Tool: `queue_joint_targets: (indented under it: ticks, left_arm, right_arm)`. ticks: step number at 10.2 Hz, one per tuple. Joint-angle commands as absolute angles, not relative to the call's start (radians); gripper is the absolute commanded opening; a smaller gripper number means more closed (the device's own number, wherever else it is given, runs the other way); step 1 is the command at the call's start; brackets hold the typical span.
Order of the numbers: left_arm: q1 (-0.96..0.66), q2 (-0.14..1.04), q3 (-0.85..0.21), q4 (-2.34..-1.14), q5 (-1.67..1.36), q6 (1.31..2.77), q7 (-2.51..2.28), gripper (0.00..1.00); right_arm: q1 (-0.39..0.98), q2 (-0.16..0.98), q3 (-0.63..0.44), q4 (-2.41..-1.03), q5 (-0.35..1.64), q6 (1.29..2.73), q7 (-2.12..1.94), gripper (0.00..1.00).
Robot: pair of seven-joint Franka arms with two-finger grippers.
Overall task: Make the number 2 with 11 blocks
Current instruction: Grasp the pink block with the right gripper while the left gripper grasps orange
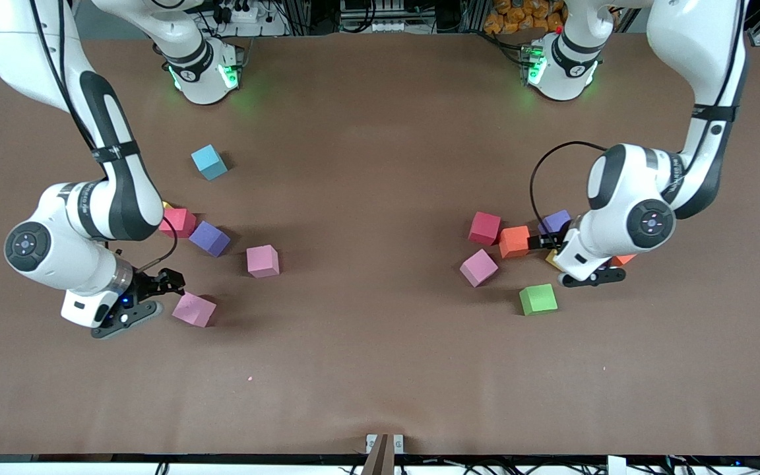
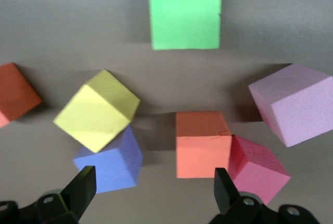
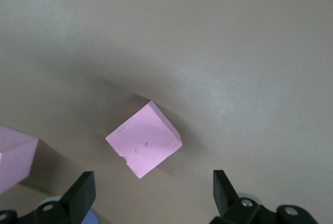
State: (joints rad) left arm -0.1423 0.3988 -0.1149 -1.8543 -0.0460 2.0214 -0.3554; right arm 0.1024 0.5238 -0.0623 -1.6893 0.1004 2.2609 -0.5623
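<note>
My left gripper [image 1: 545,243] [image 2: 153,182] hangs open and empty over a cluster of blocks at the left arm's end. Its fingers flank the gap between a purple block [image 2: 109,164] [image 1: 555,221] and an orange one [image 2: 203,143] [image 1: 514,241]. Around them lie yellow [image 2: 96,110], red [image 1: 484,228], pink [image 1: 478,267], green [image 1: 538,299] and a second orange block [image 1: 623,259]. My right gripper [image 1: 165,285] [image 3: 153,190] is open beside a tilted pink block [image 1: 194,309] [image 3: 144,139]. Nearby sit pink [image 1: 262,260], purple [image 1: 209,238] and red [image 1: 179,222] blocks.
A light-blue cube [image 1: 209,162] stands apart, farther from the front camera, toward the right arm's end. The brown table [image 1: 380,198] is bare between the two groups. A small pink crumb [image 1: 249,379] lies nearer the front camera.
</note>
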Motion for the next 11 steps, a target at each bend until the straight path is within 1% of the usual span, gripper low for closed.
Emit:
queue_joint_targets:
  ticks: [1, 5, 8, 11]
  left_arm:
    - [-0.166, 0.442, -0.118, -1.838, -0.067, 2.063, -0.4, 1.0]
    - [-0.187, 0.498, -0.118, -1.839, -0.064, 2.126, -0.434, 1.0]
    - [-0.187, 0.505, -0.12, -1.839, -0.064, 2.131, -0.437, 1.0]
    - [-0.187, 0.514, -0.12, -1.832, -0.064, 2.132, -0.437, 1.0]
  right_arm:
    - [0.091, 0.558, -0.064, -1.638, 0.114, 2.252, -0.777, 1.0]
    - [0.1, 0.612, -0.064, -1.643, 0.115, 2.269, -0.811, 1.0]
    - [0.107, 0.649, -0.063, -1.647, 0.118, 2.342, -0.924, 1.0]
    - [0.132, 0.66, -0.063, -1.651, 0.117, 2.352, -0.936, 1.0]
